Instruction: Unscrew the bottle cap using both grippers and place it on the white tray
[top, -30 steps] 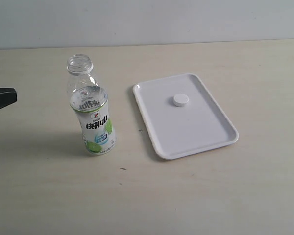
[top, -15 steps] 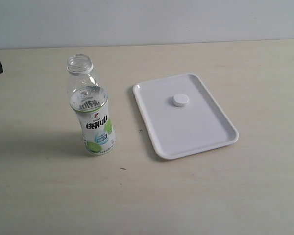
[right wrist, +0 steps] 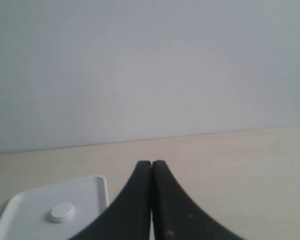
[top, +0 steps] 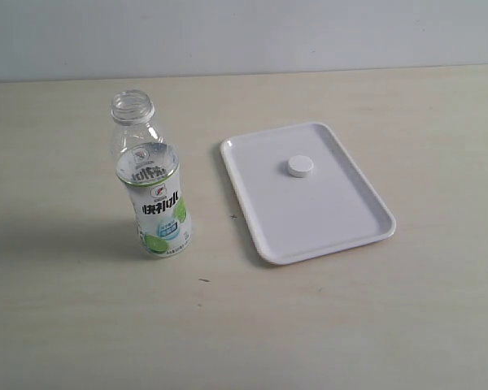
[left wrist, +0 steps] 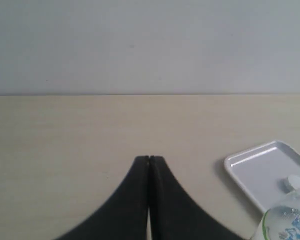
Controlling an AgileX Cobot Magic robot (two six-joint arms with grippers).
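**Since the cap's already on the tray, only a bump can spoil it**

Exterior: cap lies flat on the tray, toward its far end. The bottle stands open-necked to the left, well apart. No gripper is in sight. A second ago a black tip poked in at the left edge, then just a sliver, now it's gone. Bottle, cap and tray haven't budged.

Left wrist: left gripper is pinched fully together, holding nothing. The bottle's shoulder peeks in close by, so I'd guess a careless swing could tip it.

Right wrist: right gripper is also closed tight and empty, with tray and cap ahead. A low pass could nudge the tray and slide the cap off.
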